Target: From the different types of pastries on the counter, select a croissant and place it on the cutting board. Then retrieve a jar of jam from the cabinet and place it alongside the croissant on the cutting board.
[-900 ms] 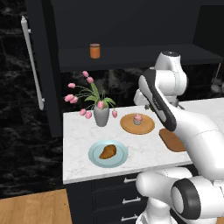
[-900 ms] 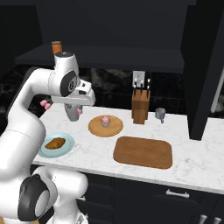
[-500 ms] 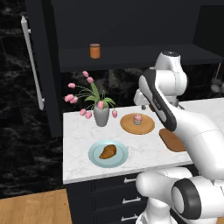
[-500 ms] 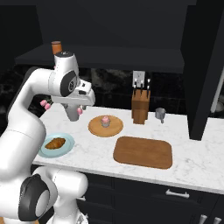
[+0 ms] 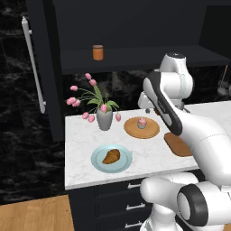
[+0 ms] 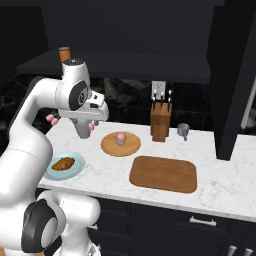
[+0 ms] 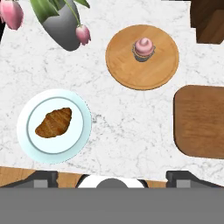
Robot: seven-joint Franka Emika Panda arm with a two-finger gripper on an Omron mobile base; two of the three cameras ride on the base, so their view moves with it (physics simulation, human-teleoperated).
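White marble counter [image 5: 85, 167] runs under our cameras, over dark drawers. We see the croissant [image 7: 54, 122] lying on a light blue plate [image 7: 26, 148] close to the counter's front edge, toward its left end. Behind it, a grey vase of pink tulips [image 5: 104, 119] stands near the back edge. A round light-wood tray [image 7: 127, 65] carries the pink-frosted cupcake [image 7: 144, 47] at mid-counter, and the cutting board [image 6: 163, 173] lies bare to the right, its long side near the front edge. Open marble separates plate, tray and board. Our gripper [image 6: 83, 129] hangs above the counter between the plate and the cutting board, fingers spread apart and holding nothing. Up on the cabinet shelf [image 5: 135, 56] the jar of jam [image 5: 98, 52] stands alone toward its left end. A knife block [image 6: 161, 120] sits by the back edge.
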